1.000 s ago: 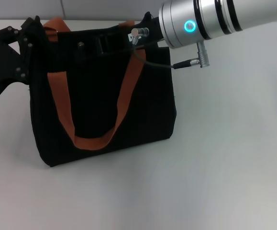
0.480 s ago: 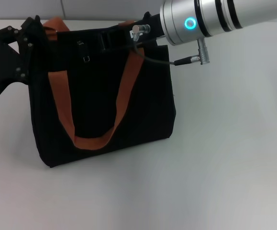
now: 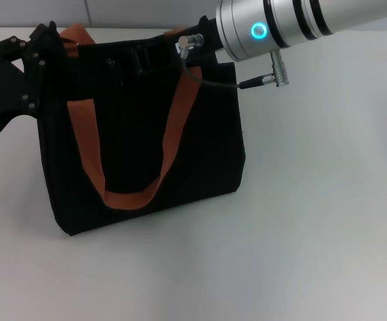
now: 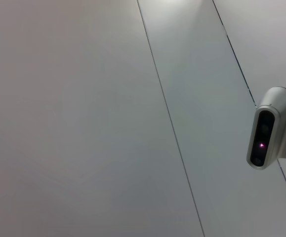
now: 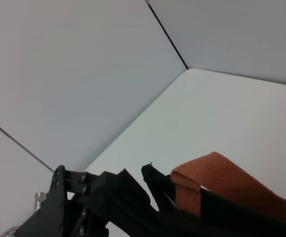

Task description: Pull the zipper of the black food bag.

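The black food bag [image 3: 140,154] stands upright on the white table, its rust-brown handle [image 3: 173,127] looping down its front. My left gripper [image 3: 54,41] is at the bag's top left corner, shut on the fabric there. In the right wrist view its black linkage [image 5: 61,195] shows beside the bag's fabric [image 5: 133,207] and a handle [image 5: 222,182]. My right gripper [image 3: 144,56] reaches over the bag's top opening from the right, dark against the bag. The zipper [image 3: 111,62] is a small faint spot on the top edge, to the left of that gripper.
The silver right forearm [image 3: 293,23] with its cable plug [image 3: 192,41] crosses the top right. White table [image 3: 300,221] spreads in front of and to the right of the bag. The left wrist view shows only wall panels and a mounted camera [image 4: 264,133].
My right arm has shifted slightly up and to the left over the bag's top. The hanging pull tab that showed half a second ago is no longer distinct. The left gripper has not moved.
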Robot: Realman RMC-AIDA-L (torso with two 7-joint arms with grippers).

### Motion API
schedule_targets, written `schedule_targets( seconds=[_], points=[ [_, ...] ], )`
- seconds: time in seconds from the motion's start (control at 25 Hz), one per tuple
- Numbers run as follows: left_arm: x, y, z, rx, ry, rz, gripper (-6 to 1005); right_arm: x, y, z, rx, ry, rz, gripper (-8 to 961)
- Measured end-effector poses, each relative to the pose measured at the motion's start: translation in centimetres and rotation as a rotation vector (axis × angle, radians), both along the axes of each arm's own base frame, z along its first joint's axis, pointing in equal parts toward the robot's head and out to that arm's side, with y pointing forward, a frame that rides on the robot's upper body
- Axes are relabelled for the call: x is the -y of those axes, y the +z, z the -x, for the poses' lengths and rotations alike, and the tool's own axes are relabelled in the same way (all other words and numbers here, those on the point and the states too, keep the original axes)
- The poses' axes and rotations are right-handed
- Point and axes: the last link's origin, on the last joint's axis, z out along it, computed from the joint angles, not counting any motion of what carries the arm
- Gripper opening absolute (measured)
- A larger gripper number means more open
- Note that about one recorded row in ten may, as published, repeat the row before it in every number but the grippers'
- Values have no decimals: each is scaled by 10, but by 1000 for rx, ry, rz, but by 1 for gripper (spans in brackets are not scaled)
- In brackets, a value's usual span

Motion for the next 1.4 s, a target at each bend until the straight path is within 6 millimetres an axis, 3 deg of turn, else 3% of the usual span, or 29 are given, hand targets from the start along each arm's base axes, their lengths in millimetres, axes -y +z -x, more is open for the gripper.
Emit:
schedule_targets(
  seconds=[0.72,1.4],
  points=[
    [4,1,4,4,15,-6,17,-4,5,2,88,-12,-55,0],
    [3,4,6,5,27,-19,17,-6,23,-15,119,-47,-148,1]
  ],
)
